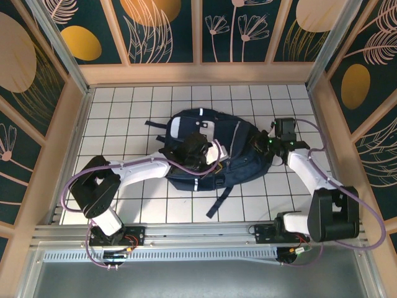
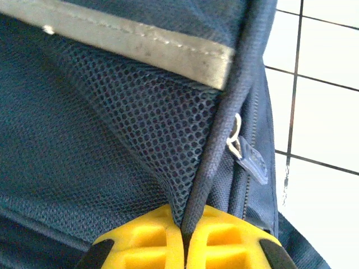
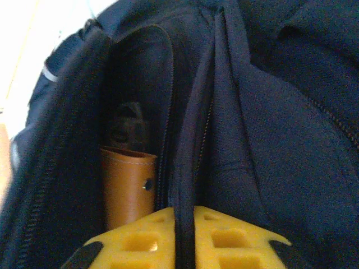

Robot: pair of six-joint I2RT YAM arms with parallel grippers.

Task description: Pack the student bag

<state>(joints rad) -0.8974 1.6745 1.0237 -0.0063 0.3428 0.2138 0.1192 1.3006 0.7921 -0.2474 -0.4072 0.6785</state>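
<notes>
The navy student bag [image 1: 232, 162] lies flat in the middle of the white tiled table. My left gripper [image 1: 200, 150] rests on its middle. In the left wrist view the left gripper [image 2: 188, 242] is shut on the bag's dark piped edge [image 2: 216, 145], beside a mesh pocket [image 2: 134, 129] and a grey reflective strip [image 2: 140, 42]. My right gripper [image 1: 265, 146] is at the bag's right side. In the right wrist view the right gripper [image 3: 184, 238] is partly open around a fabric edge [image 3: 188, 145] of the open compartment. A brown leather case [image 3: 126, 188] stands inside.
A zipper pull [image 2: 247, 156] hangs just right of the piping. One dark strap trails from the bag toward the near edge. Wooden walls [image 1: 198, 73] fence the table on three sides. A metal rail [image 1: 198, 231] runs along the front.
</notes>
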